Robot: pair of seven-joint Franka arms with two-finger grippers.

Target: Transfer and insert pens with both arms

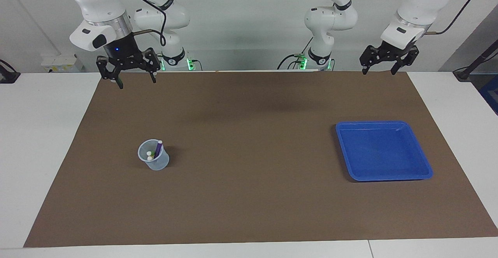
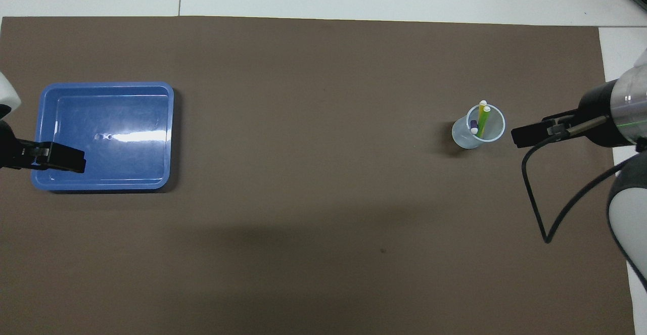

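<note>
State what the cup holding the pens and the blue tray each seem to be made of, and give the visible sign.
Cup: probably thin plastic, since its wall looks pale and cloudy.
Blue tray: probably glossy moulded plastic, given its bright glare streak and rounded corners.

A white table (image 1: 46, 133) bears a brown mat (image 1: 249, 195), cup (image 1: 155, 160) and blue tray (image 1: 383, 151).
</note>
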